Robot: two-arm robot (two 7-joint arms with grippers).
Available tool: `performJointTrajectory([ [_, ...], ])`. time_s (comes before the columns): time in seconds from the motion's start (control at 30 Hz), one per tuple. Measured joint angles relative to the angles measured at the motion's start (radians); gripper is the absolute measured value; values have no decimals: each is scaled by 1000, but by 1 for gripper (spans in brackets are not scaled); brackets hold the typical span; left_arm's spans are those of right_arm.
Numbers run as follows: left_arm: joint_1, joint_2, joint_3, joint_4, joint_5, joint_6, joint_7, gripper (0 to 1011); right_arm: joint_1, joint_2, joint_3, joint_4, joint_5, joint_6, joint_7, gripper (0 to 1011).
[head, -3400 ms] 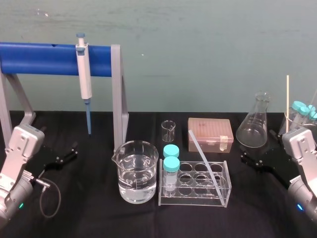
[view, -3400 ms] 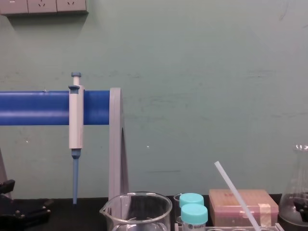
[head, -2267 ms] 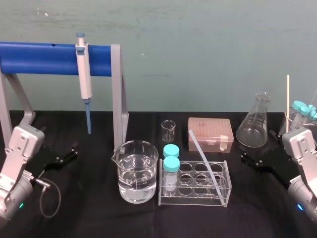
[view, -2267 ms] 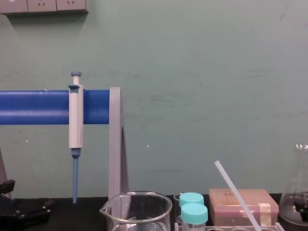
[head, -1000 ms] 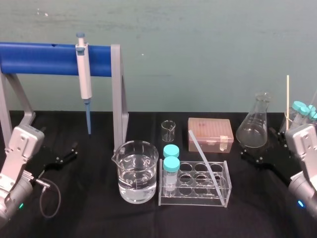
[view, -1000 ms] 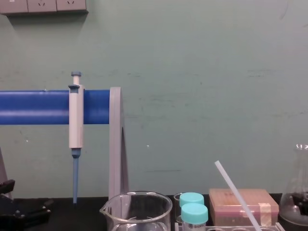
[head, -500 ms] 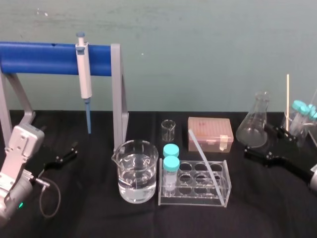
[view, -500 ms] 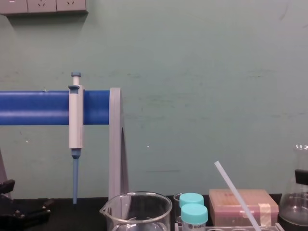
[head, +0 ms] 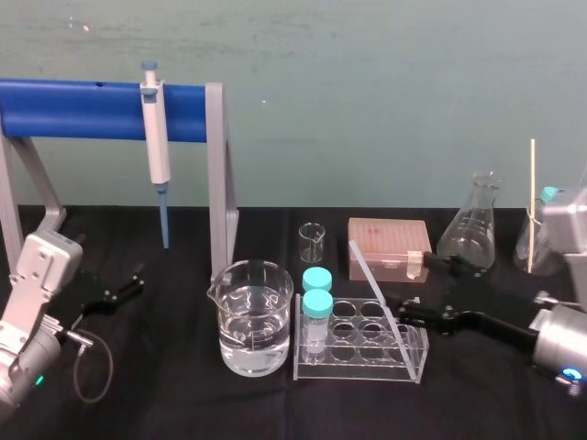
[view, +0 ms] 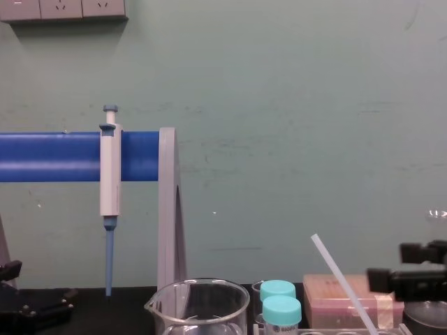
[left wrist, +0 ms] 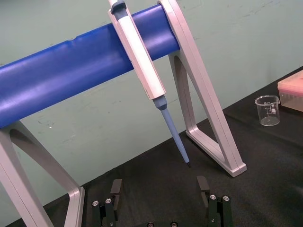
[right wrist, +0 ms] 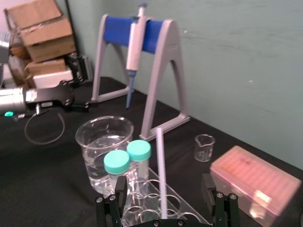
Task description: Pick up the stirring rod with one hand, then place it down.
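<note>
**Right gripper wide open at the stirring rod**

Head view: my right gripper (head: 419, 290) is spread wide just right of the tube rack (head: 358, 371). It is close to the stirring rod (head: 376, 293), which leans in that rack with its top toward the back left. My left gripper (head: 124, 283) sits low over the table (head: 165, 385) at the far left.

Left wrist view: its fingers stand wide apart below the hanging pipette (left wrist: 142, 61).

Right wrist view: the rod rises between my spread fingers, apart from both.

Chest view: the rod slants up, left of my right gripper.
</note>
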Motion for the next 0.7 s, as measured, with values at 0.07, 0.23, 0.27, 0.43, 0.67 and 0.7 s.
performJointTrajectory([
  [0.07, 0, 0, 0, 0, 0, 0, 0, 1000, 31, -16, -32, 20, -26, 8, 15, 1003],
  [0.23, 0, 0, 0, 0, 0, 0, 0, 1000, 69, -44, -69, 48, -62, 34, 18, 1003],
  [0.27, 0, 0, 0, 0, 0, 0, 0, 1000, 73, -48, -73, 52, -67, 40, 15, 1003],
  [0.43, 0, 0, 0, 0, 0, 0, 0, 1000, 99, -85, -93, 75, -95, 72, -13, 1003],
  [0.67, 0, 0, 0, 0, 0, 0, 0, 1000, 119, -130, -98, 101, -121, 91, -48, 1003],
  [0.7, 0, 0, 0, 0, 0, 0, 0, 1000, 121, -134, -98, 104, -123, 94, -52, 1003],
])
